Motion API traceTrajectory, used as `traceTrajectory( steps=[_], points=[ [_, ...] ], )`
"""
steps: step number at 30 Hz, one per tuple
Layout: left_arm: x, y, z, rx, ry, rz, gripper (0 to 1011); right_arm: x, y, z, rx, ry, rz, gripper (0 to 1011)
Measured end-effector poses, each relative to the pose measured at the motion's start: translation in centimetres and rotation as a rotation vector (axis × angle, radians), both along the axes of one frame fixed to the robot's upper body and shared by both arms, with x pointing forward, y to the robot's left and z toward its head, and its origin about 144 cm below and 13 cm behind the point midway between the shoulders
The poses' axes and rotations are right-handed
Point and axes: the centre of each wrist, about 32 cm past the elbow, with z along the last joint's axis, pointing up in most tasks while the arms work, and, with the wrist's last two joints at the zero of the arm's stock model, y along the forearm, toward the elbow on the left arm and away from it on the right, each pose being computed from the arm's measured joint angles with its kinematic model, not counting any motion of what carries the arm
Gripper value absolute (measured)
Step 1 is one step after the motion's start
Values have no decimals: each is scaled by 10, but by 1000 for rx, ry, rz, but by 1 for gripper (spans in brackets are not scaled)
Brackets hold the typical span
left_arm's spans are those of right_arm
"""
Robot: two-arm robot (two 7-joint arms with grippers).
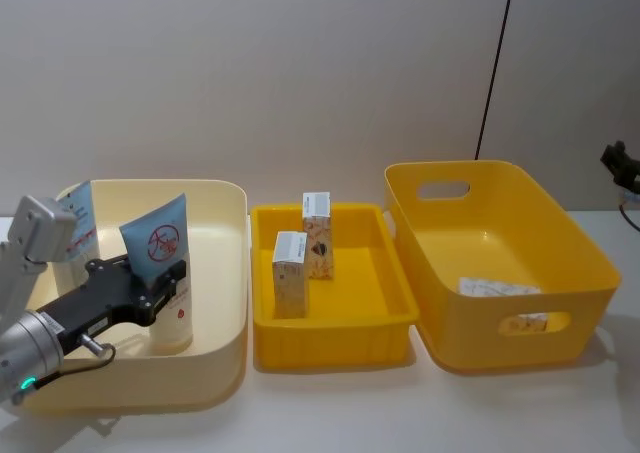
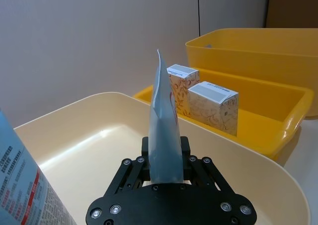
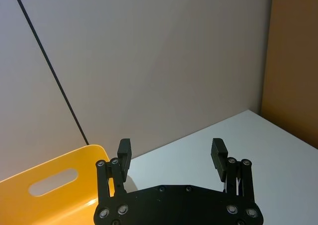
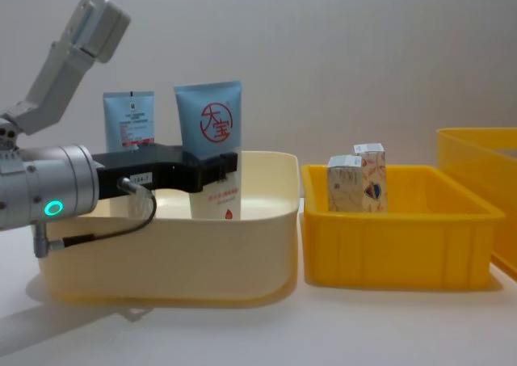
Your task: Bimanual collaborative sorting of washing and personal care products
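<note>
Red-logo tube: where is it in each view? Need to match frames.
Head: lower left; the red-logo tube stands upright in the cream bin, with the left gripper shut across it.
Chest: upper left, logo facing the camera.
Left wrist: centre, seen edge-on, clamped in the gripper.
Right wrist: faces the wall; right gripper open.
Shared landmark: deep yellow bin.

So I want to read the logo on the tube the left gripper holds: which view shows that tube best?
The chest view: the logo tube faces the camera, upright in the left gripper. The head view shows it from above, angled; the left wrist view shows it edge-on.
</note>
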Motion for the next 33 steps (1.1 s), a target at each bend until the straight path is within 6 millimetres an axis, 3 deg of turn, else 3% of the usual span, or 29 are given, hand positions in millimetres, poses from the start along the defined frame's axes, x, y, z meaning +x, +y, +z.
traceTrajectory(
  steps=[24, 33],
  points=[
    [13, 18, -7, -49, -18, -66, 302, 0, 0, 0, 0, 0, 0, 1001],
    [14, 22, 3, -43, -47, -66, 302, 0, 0, 0, 0, 0, 0, 1001]
  ],
)
